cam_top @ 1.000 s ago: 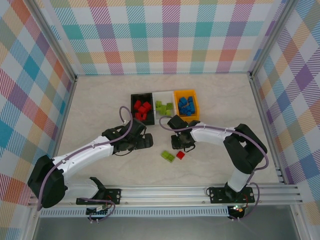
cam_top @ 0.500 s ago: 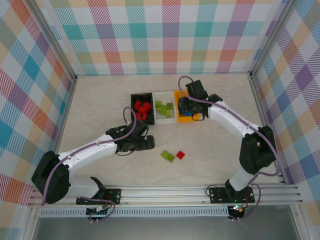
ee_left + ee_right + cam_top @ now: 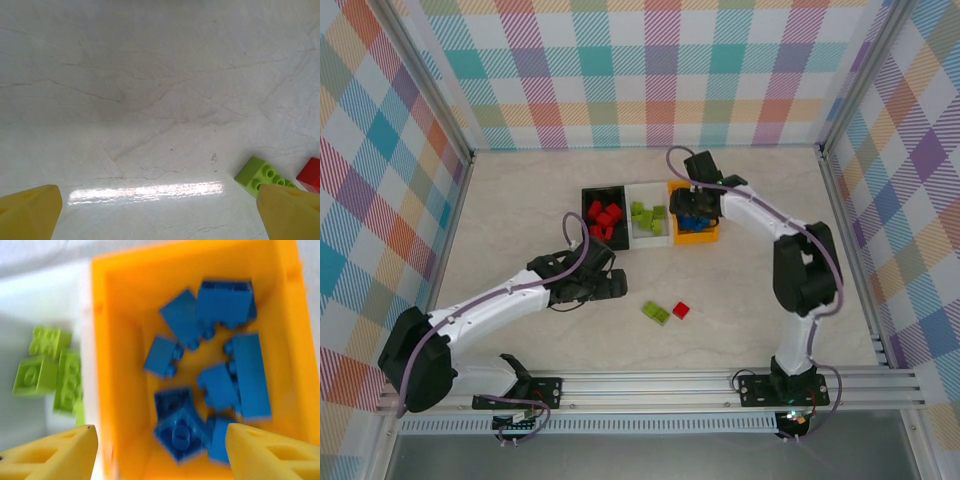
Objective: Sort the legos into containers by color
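We see left bin [image 3: 604,189], middle bin [image 3: 647,185], right bin [image 3: 695,238] in a row, bricks [image 3: 603,218] inside; nearer lie two loose bricks [image 3: 656,313], side by side.

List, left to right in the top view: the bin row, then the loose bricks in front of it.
Bins: black bin → white bin → orange bin. Loose: green brick → red brick.

Three bins [image 3: 695,238], one loose green brick [image 3: 655,313], one red brick [image 3: 681,310].
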Robot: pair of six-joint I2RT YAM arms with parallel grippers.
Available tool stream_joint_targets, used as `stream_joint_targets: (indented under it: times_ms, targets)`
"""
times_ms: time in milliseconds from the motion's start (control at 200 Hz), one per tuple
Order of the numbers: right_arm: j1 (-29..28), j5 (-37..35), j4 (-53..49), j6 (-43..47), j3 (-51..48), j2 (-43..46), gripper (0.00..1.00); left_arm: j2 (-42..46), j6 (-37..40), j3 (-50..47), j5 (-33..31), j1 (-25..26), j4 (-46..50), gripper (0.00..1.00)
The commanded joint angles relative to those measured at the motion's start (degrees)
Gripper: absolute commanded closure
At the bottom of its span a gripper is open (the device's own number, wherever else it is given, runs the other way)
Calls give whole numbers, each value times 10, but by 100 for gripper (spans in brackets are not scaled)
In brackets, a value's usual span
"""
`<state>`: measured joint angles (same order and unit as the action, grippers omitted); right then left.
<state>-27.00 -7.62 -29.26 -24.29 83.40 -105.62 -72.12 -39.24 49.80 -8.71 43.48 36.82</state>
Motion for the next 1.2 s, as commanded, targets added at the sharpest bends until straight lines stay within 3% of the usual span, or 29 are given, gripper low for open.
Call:
stream_joint_targets:
  times_ms: [0,100,230,370,655,850,1195]
  targets:
    - [-54,65,11,28,-79,108,30,43,-4,31,-73,2,56,0]
    - [-107,113,-4,51,-140,139,28,77,-3,49,-119,-6,93,0]
    - [-178,152,-20,81,-176,114,28,118,2,62,-154,-16,122,0]
    - [-231,112,-25,103,-171,67,28,135,11,65,-159,-26,141,0]
    - [-276,51,-51,130,-158,18,33,134,8,45,-151,-30,141,0]
    - [-299,31,-66,133,-167,7,40,127,13,40,-139,-35,132,0]
    - [-301,13,-38,125,-144,0,69,122,13,37,-129,-39,128,0]
